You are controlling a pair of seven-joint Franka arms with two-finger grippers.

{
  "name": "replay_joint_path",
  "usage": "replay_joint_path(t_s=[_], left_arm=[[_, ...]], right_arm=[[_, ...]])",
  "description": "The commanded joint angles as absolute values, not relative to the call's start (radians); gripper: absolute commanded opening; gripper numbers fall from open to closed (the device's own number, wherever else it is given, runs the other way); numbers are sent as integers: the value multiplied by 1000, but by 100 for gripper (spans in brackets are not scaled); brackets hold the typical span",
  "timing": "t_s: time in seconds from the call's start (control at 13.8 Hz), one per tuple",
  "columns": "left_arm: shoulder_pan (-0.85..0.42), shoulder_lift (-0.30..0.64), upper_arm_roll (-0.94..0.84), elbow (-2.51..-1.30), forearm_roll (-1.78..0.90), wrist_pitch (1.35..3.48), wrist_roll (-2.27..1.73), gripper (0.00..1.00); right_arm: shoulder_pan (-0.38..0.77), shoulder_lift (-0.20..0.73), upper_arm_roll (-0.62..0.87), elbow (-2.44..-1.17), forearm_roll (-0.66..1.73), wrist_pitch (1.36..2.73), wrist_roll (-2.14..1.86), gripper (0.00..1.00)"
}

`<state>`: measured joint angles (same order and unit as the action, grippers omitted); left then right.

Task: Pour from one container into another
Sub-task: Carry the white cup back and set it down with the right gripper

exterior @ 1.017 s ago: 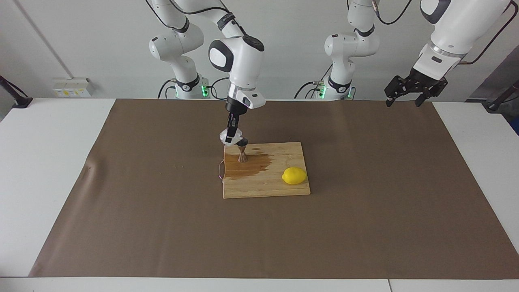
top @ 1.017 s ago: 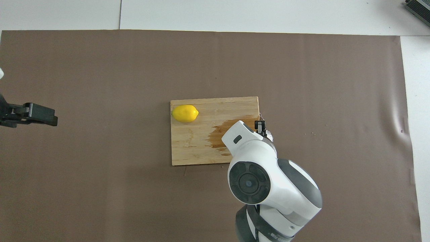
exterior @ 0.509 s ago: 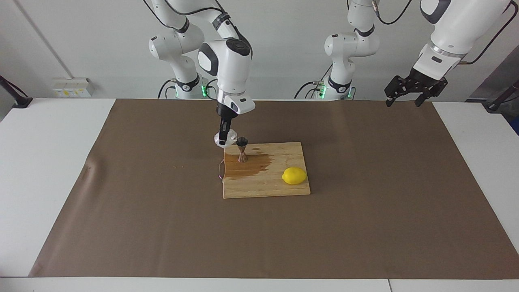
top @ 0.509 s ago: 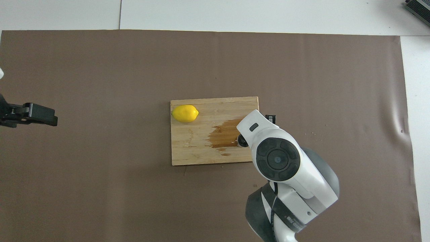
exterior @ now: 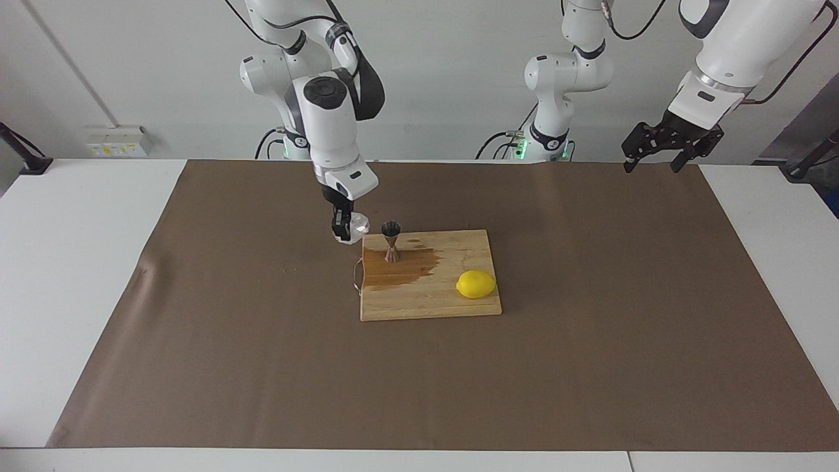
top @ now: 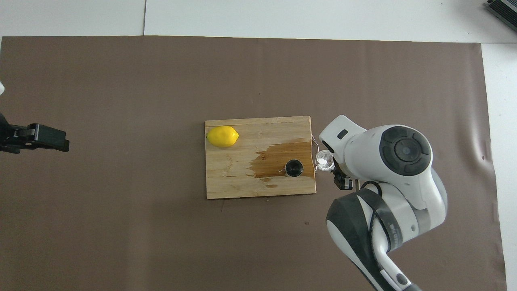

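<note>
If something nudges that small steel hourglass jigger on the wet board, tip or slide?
The small steel hourglass jigger probably tips: tall, narrow waist, small base. It may also slide, since it stands in the brown spill on the wooden cutting board.

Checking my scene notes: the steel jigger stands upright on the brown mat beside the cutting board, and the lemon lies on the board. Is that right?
Not quite. The facing view shows the jigger upright on the cutting board itself, in the wet patch, not on the mat. The lemon does lie on the board.
</note>
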<state>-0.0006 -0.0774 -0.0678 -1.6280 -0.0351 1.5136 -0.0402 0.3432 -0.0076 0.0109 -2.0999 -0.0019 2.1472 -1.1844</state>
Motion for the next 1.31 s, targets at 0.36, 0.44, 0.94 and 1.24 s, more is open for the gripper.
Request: replay_joint_path(t_s=[0.36,0.44,0.94,1.24], left_arm=[[-25,-94,-57,-1651,-21,1526,-28,100],[-25,-94,-57,-1651,-23,1526,-28,100],[-26,-95,-52,-1649,-20,1526,-28,100],[-23,-98,-52,-1652,-20,1506,-35,100]], right_arm=[[102,-32,18,-2230,332,2200,-1691,0],[71,-35,18,-2255,374,2219,-1765,0],[-182,8,18,-2296,595,2183,-2204,0],[-250,57,18,-2312,656,2181,-2354,0]])
